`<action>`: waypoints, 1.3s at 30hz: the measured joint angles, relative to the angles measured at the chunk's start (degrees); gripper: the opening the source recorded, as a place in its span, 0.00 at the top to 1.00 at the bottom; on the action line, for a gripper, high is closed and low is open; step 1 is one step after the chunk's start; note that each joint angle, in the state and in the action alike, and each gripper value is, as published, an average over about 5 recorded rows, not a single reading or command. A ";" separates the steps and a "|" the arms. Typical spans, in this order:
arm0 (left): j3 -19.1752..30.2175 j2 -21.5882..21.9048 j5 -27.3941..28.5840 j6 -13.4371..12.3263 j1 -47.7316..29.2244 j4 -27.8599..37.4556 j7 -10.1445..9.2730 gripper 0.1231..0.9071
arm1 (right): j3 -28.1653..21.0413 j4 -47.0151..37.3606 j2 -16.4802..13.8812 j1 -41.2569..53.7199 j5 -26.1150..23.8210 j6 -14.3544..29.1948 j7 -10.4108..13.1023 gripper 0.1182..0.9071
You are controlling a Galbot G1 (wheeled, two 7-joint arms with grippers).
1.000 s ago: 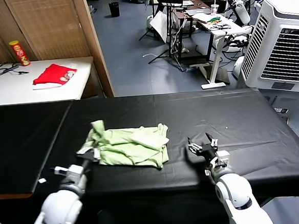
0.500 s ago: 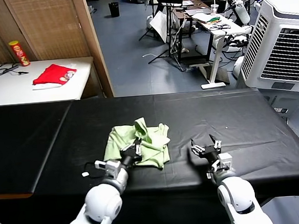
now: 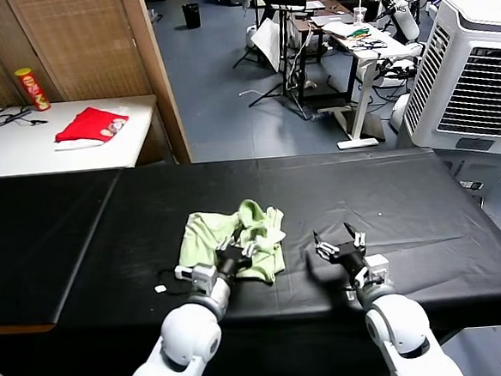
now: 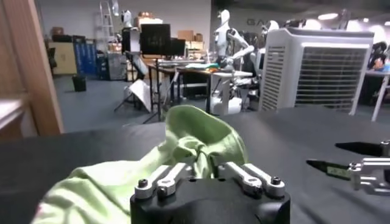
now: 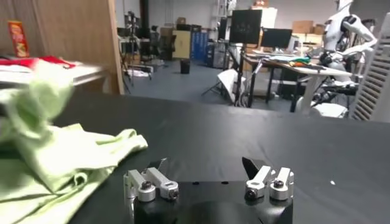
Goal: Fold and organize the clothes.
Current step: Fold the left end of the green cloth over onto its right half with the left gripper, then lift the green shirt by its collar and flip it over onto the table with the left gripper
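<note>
The pale lime-green shirt [image 3: 230, 238] lies bunched on the black table [image 3: 388, 187], near the front middle. My left gripper [image 3: 238, 251] is opening to let go of a raised fold of it toward the shirt's right side; the cloth [image 4: 201, 137] rises right in front of the jaws in the left wrist view. My right gripper [image 3: 341, 249] is open and empty, just right of the shirt, low over the table. In the right wrist view the shirt [image 5: 61, 155] lies beside the spread, empty gripper [image 5: 207, 167].
A red garment [image 3: 91, 123] and a red can [image 3: 32, 89] sit on a white side table [image 3: 24, 148] at the back left. A large white cooler unit [image 3: 474, 69] stands at the right. Black table stretches to both sides of the shirt.
My left gripper has carried the shirt's left part to the right over the rest, so the shirt is now folded narrower. The right gripper has barely moved.
</note>
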 joint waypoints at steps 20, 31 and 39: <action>-10.96 6.78 3.78 -6.38 6.22 -4.08 0.59 0.14 | -15.22 -2.33 -0.39 8.20 9.79 -2.95 -2.61 0.14; -13.24 6.69 5.09 -7.00 8.79 -3.31 0.54 0.14 | -16.49 -2.89 0.43 8.18 6.66 -2.94 -0.89 0.60; -13.81 6.35 5.51 -7.47 10.08 -3.41 0.52 0.14 | -15.81 -2.32 0.75 7.25 5.73 -3.10 0.23 0.98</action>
